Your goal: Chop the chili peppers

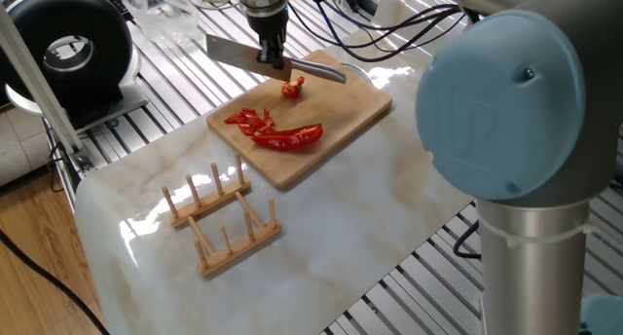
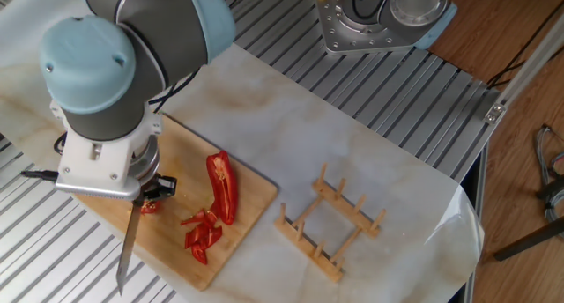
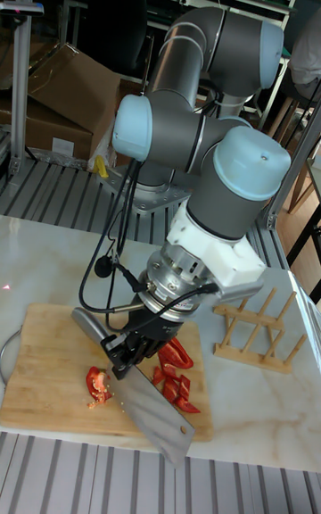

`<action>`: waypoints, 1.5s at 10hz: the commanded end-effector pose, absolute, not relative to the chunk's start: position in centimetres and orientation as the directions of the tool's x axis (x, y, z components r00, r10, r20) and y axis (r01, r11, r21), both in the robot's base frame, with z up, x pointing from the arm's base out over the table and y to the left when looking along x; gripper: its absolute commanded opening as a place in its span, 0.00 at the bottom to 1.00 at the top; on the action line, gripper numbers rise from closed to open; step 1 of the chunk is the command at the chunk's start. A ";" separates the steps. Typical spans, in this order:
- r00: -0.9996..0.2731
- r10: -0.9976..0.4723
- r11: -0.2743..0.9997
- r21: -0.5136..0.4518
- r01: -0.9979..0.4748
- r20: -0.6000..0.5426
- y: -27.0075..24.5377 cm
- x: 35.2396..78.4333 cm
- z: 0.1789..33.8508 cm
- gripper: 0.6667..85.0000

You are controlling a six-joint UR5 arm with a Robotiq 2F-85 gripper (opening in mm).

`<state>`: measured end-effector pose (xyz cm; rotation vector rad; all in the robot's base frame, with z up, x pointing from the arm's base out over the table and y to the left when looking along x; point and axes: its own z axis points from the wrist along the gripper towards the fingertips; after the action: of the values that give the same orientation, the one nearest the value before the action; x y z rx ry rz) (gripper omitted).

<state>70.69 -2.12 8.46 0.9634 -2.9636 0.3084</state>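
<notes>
Tall fixed view: pincer (image 3: 127,346) grips knife (image 3: 143,398); chili peppers (image 3: 175,371) lie just beside.

Two high opposite views, one low frontal; all share cutting board (image 1: 321,111).

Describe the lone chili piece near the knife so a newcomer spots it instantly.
Find the wooden cutting board. At the end where the end effector holds the knife, a small red chili chunk lies apart. The other chili pieces are clustered near the board's end by the wooden rack, including one long curved half.
</notes>
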 end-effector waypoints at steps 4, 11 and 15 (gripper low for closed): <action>-0.766 -0.639 0.752 -0.152 -0.642 0.070 -2.1 70.7 6.9 0.01; -0.583 -0.808 0.582 -0.036 -0.812 0.086 -0.4 67.8 8.8 0.01; -0.504 -0.860 0.503 -0.034 -0.864 0.080 -0.3 67.1 9.9 0.01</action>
<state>67.81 -0.78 9.13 1.4567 -2.7145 0.1443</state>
